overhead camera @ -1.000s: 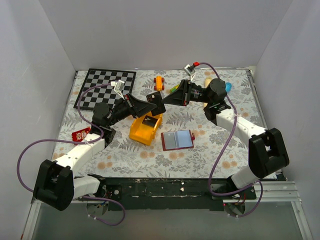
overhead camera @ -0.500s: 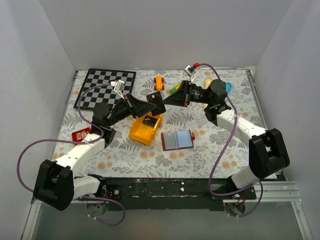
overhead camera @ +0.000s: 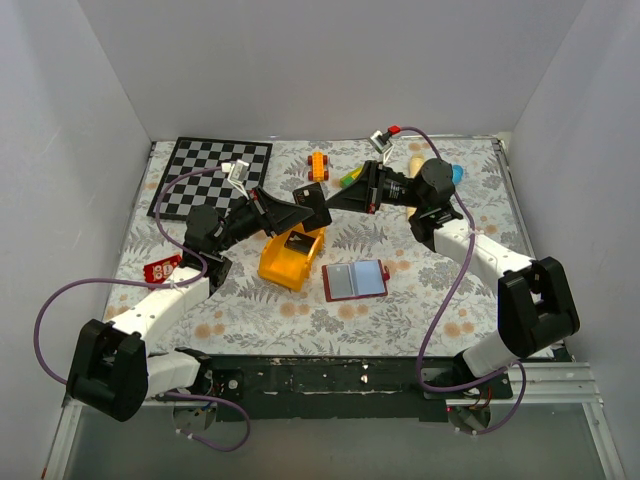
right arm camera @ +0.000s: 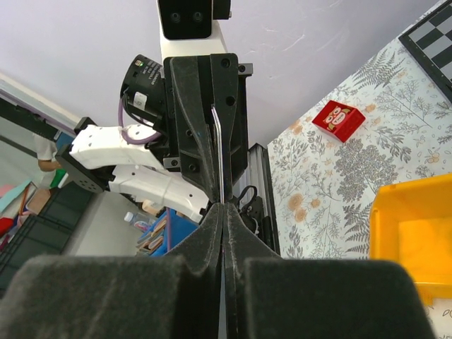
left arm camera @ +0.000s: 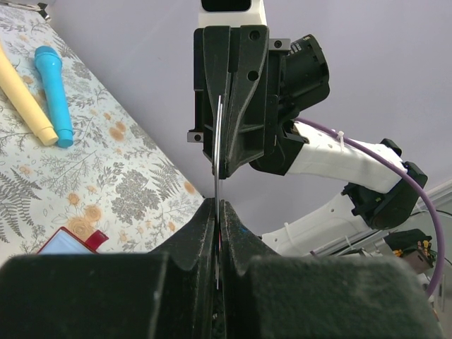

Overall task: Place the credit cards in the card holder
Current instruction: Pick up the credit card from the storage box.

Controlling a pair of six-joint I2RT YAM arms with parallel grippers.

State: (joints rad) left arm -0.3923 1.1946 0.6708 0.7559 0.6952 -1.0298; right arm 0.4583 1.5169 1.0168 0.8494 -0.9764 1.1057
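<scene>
Writing: none legible; small red square tile (overhead camera: 162, 268) near the left side of the cloth has pale round marks, too small to read
Card markings: thin flat black credit card (left arm camera: 217, 152) shows edge-on only in both wrist views, but one face shows in the top view
Left gripper (overhead camera: 322, 204): fingers pressed together with no visible gap, clamped on one end of the thin flat black credit card
Right gripper (overhead camera: 336, 201): fingers likewise squeezed tight, clamped on the opposite end of the same card
Gripper relation: tips face each other and almost meet, with the card bridging them
Card position: off the table, in the air between both grippers, above the far end of the yellow plastic bin (overhead camera: 290, 258)
Card shape: in the right wrist view the end inside the left gripper looks slightly bent
Card count: one thin edge shows; cannot tell if there are more
Card holder: maroon folding card holder (overhead camera: 355, 280) lies open and flat on the floral tablecloth (overhead camera: 250, 310), pale blue pockets up, just right of the bin, nearer the arm bases than the grippers, well apart from the card
Other items: black-and-white checkered board (overhead camera: 212, 178) at far left; orange toy car (overhead camera: 318, 165) at far centre; blue marker (left arm camera: 53, 95) and pale yellow stick (left arm camera: 25, 92) side by side on the cloth
</scene>
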